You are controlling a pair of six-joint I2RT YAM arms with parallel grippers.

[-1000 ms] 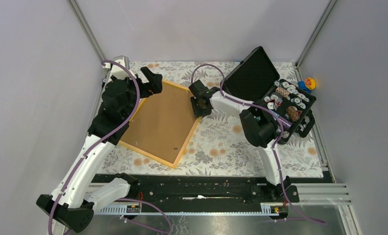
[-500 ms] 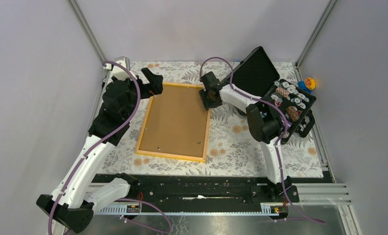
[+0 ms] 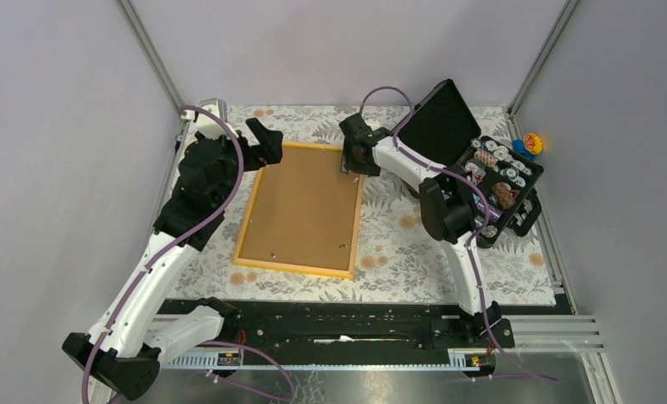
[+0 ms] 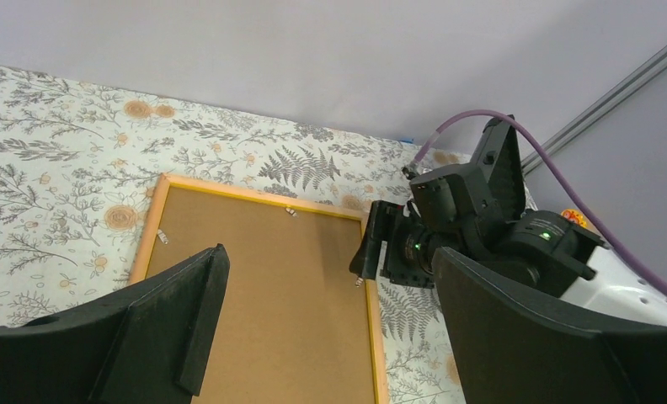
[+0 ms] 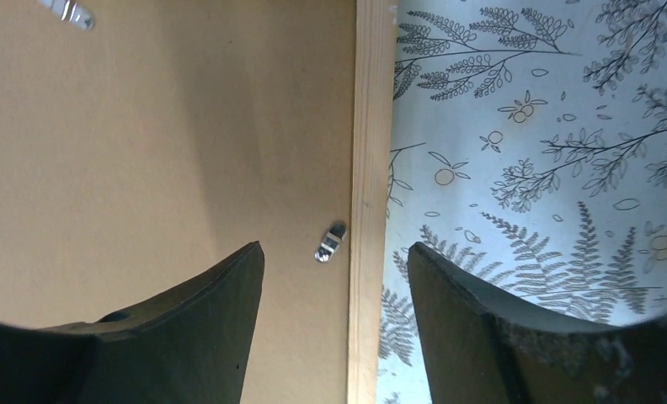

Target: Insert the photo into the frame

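Orange-yellow wood is all that shows of the frame point(image 3: 292, 269). It lies back-up on the floral tablecloth point(image 3: 397, 244), a little toward 9 o'clock of the table's middle, with the brown backing board point(image 3: 305, 206) filling its opening. I can't find the photo in any view; whether it already sits under that board, I cannot tell.

The risk I see is at the frame's 1 o'clock corner. The right gripper point(image 3: 352, 158) hangs low there, one finger over the board and the other over the cloth, with the right rail running between them. If it drops or closes from here, I'd expect it to catch the rail rather than the little metal clip point(image 5: 330, 241) beside it, and a thin frame on cloth would skid or twist. The clip is small and flat, so a finger could easily slide off it. If the clips aren't set, the board could shift or lift.

The right gripper's fingers are spread well apart and hold nothing; I can't tell whether they touch the wood. The left gripper point(image 3: 267, 141) waits at the 11 o'clock corner, spread as wide as it goes, with nothing in it. The black case point(image 3: 435, 126) at 2 o'clock stands clear.
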